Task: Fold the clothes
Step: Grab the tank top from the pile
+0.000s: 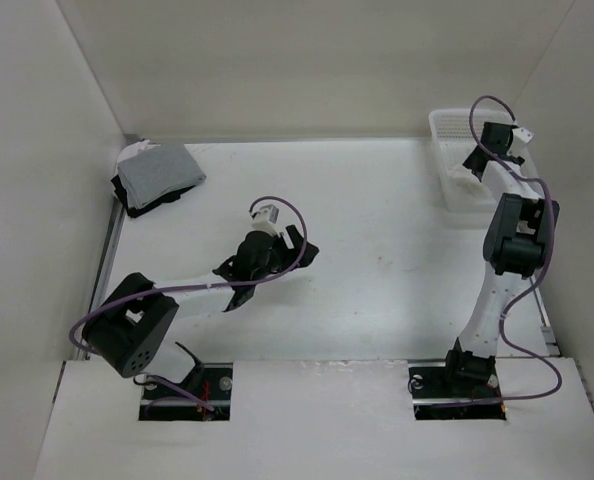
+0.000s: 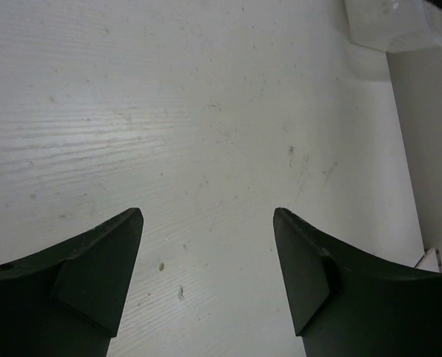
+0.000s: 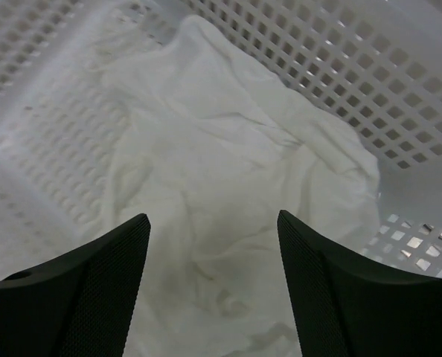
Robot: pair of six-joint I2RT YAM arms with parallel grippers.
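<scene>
No legible text, label, brand, number or sign in any view. The basket (image 3: 340, 67) walls are unmarked; the table (image 2: 169, 111) surface has small dark specks and scuffs.

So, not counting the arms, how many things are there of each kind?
White garment: 1
Folded gray-and-black pile: 1
White mesh basket: 1
Total: 3

Matt cloth garment (image 3: 228, 171), plastic mesh basket (image 3: 340, 67)

Bright, even light; soft shadows.
</scene>
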